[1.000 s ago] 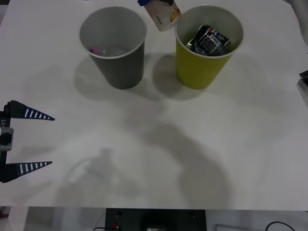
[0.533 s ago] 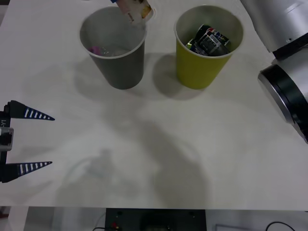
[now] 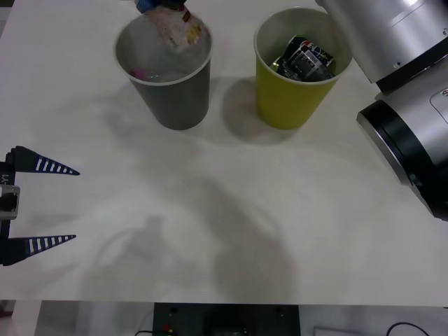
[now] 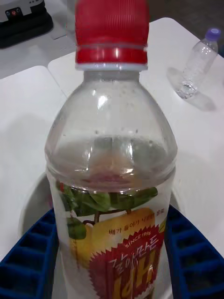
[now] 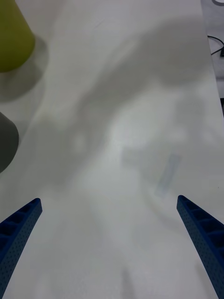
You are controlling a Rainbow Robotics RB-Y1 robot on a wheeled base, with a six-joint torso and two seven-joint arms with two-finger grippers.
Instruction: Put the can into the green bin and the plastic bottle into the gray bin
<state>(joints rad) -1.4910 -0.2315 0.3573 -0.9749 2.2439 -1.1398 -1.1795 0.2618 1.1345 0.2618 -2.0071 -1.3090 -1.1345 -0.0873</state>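
While ribbed right gripper (image 4: 112, 261) releases clear plastic bottle (image 4: 111, 154), gray bin (image 3: 168, 84) below.

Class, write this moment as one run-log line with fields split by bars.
right gripper: releasing plastic bottle, above gray bin | can: in green bin | left gripper: open, idle at table's left edge

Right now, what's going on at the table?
The right gripper is opening around the plastic bottle, blue fingers on both sides of its label, releasing it over the gray bin; in the front view the bottle hangs at the bin's mouth. The can already lies inside the green bin. The left gripper waits open at the table's near left edge.
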